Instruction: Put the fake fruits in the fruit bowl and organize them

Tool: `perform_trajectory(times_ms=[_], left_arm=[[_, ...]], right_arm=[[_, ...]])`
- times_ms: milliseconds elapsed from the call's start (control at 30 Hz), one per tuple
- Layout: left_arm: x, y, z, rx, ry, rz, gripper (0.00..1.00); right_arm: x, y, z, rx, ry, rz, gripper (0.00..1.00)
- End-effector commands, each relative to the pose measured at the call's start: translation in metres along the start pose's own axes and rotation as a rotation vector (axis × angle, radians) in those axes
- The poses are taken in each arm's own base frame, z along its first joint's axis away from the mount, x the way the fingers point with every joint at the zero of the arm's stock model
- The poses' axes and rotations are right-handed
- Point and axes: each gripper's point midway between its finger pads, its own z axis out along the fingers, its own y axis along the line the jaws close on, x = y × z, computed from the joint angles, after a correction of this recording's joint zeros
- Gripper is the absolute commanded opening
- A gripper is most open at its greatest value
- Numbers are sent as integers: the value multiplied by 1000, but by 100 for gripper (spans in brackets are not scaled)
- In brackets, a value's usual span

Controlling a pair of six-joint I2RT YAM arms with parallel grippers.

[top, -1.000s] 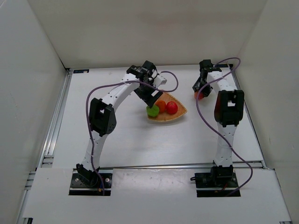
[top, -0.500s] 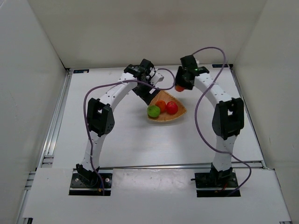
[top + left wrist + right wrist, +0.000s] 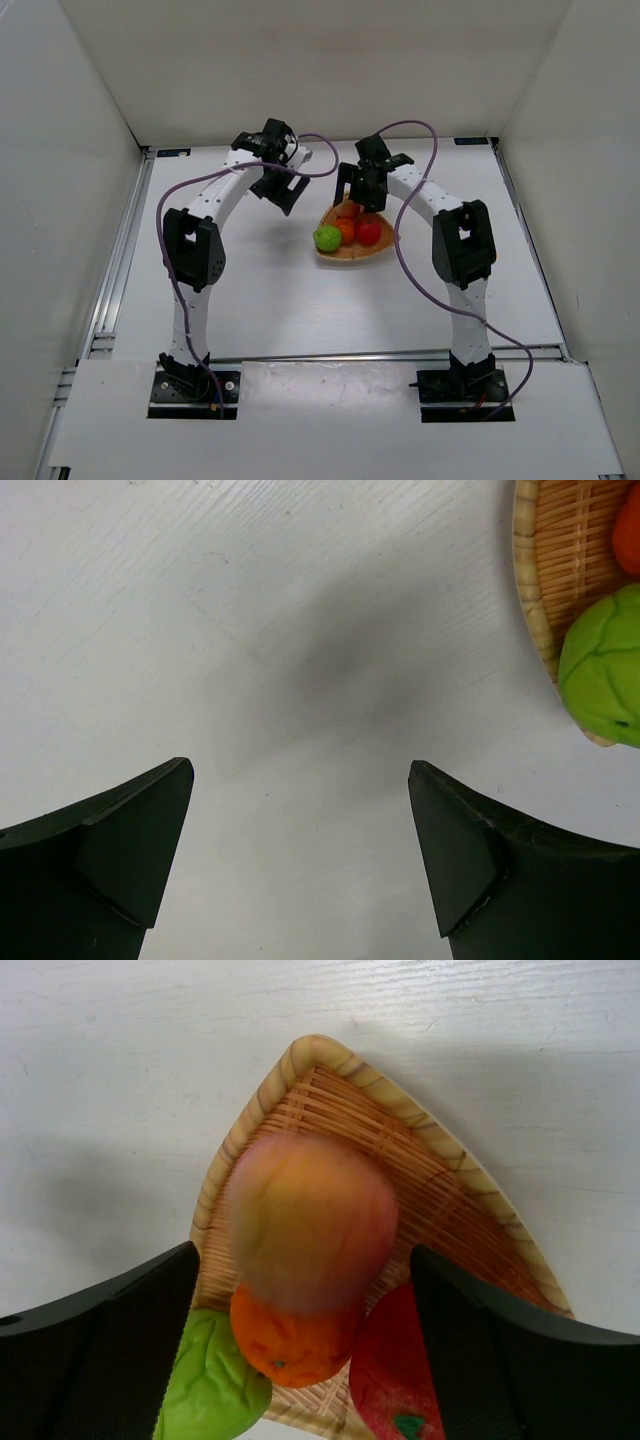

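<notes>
The tan wicker fruit bowl (image 3: 386, 243) lies mid-table, holding the green apple (image 3: 327, 238), the orange (image 3: 346, 230) and the red apple (image 3: 369, 233). My right gripper (image 3: 362, 190) hovers open over the bowl's back corner. In the right wrist view the peach-coloured fruit (image 3: 310, 1220) is blurred and loose between the spread fingers (image 3: 120, 1330), above the orange (image 3: 292, 1348), with the green apple (image 3: 210, 1392) and red apple (image 3: 395, 1375) beside it. My left gripper (image 3: 283, 192) is open over bare table left of the bowl; its wrist view catches the bowl's rim (image 3: 530, 590) and the green apple (image 3: 605, 675).
White walls enclose the table on three sides. A metal rail (image 3: 120, 260) runs along the left edge. Purple cables (image 3: 410, 250) loop off both arms.
The right arm swung left from the back right, carrying the peach-coloured fruit over the bowl, and its jaws opened. The left arm drew back to the left, away from the bowl.
</notes>
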Motion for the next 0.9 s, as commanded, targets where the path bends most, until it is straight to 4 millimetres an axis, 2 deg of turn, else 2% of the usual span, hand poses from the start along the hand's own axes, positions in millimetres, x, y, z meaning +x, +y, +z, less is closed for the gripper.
perform_trajectory(times_ms=[0, 100, 167, 200, 233, 267, 300, 333, 367, 400, 433, 467, 500, 533, 567, 600, 633, 667, 700, 733, 833, 867], left_arm=[[-14, 0, -36, -27, -91, 1, 99], [-15, 3, -40, -25, -103, 6, 99], [-12, 16, -47, -52, -115, -17, 99], [-10, 24, -45, -75, -112, -36, 99], [-14, 34, -52, -115, -138, -59, 99], [-11, 53, -55, -183, -146, -108, 99], [-2, 80, -57, -328, -120, -181, 99], [-2, 99, -62, -411, -138, -227, 99], [5, 115, -66, -483, -134, -274, 99], [22, 141, -75, -582, -117, -360, 99], [31, 151, -78, -605, -116, -400, 99], [35, 160, -89, -622, -149, -448, 99], [48, 171, -91, -611, -154, -505, 99], [65, 169, -82, -585, -127, -539, 99], [72, 170, -91, -573, -152, -568, 99], [80, 173, -90, -564, -160, -585, 99], [105, 175, -79, -544, -118, -625, 99], [115, 177, -78, -543, -117, -656, 99], [124, 179, -85, -543, -130, -676, 99], [143, 182, -78, -529, -107, -722, 99], [169, 182, -79, -515, -89, -787, 96], [170, 182, -77, -514, -88, -787, 96]], right_arm=[[-27, 23, -22, -77, -65, -41, 100], [-46, 22, -50, -35, -142, -69, 100], [-64, 15, -72, -30, -193, -60, 100], [-73, 14, -95, -32, -241, -52, 100], [-79, 8, -106, -21, -266, -53, 100], [-92, -4, -134, -14, -325, -29, 100], [-88, -19, -139, 12, -324, -10, 100], [-88, -34, -148, 37, -337, 2, 100], [-95, -59, -175, 61, -386, 37, 100], [-95, -77, -183, 87, -407, 64, 100], [-74, -104, -176, 133, -360, 88, 100], [-75, -136, -197, 180, -400, 146, 100], [-66, -154, -200, 207, -395, 178, 100], [-60, -188, -209, 256, -401, 244, 100], [-39, -205, -210, 285, -379, 278, 100], [-27, -220, -213, 308, -373, 310, 100], [-16, -232, -215, 328, -365, 338, 100], [-10, -250, -230, 352, -406, 390, 100], [14, -262, -221, 376, -361, 422, 100], [17, -273, -233, 390, -410, 447, 100], [39, -284, -232, 408, -423, 475, 100], [43, -287, -233, 414, -423, 484, 100]])
